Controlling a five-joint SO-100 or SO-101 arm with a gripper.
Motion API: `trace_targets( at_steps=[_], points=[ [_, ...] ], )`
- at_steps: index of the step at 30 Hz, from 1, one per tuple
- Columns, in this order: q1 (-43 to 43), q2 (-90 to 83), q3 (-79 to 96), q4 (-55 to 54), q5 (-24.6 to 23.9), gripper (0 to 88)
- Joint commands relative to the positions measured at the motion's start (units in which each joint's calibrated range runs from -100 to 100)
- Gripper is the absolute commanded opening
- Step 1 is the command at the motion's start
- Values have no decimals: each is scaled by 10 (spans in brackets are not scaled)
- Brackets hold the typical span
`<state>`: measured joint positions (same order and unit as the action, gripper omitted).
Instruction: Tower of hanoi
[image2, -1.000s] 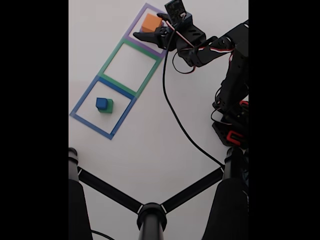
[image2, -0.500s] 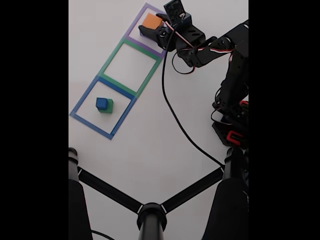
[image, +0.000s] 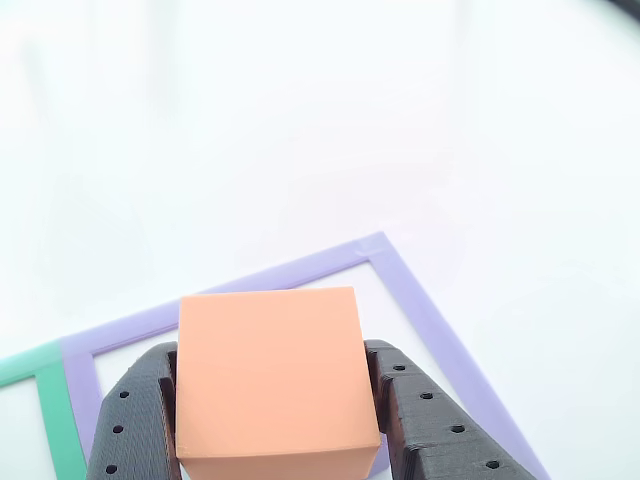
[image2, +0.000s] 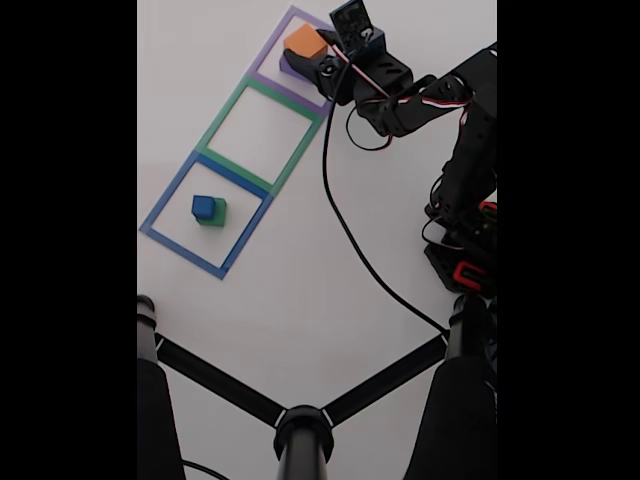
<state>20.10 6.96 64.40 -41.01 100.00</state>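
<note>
An orange block (image: 270, 385) sits between my two black fingers (image: 135, 420), and my gripper (image: 272, 362) is shut on its sides. In the fixed view the orange block (image2: 304, 40) is inside the purple tape square (image2: 268, 47) at the top, with my gripper (image2: 306, 52) around it. A dark purple sliver (image2: 287, 64) shows just below the orange block; it looks like the purple block. Far from the gripper, the small blue block (image2: 204, 206) rests on the green block (image2: 216, 213) inside the blue tape square (image2: 165, 200).
A green tape square (image2: 225, 108) lies between the purple and blue ones. The arm's base (image2: 465, 262) stands at the right, with a black cable (image2: 350, 232) trailing across the white table. A black stand with spread legs (image2: 302, 428) crosses the bottom.
The fingers, spread wide a second ago, have closed onto the orange block. The blue and green blocks have not moved.
</note>
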Motion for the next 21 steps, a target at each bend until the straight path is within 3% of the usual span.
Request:
trace_targets(
  at_steps=[1, 6, 10, 16, 21],
  points=[
    [1, -111, 3, 90, 0, 113],
    [-8, -266, -27, 307, 0, 109],
    [-15, -385, -108, 558, 0, 105],
    [-31, -473, -332, 939, 0, 102],
    [-56, -473, -515, 1145, 0, 94]
  ],
)
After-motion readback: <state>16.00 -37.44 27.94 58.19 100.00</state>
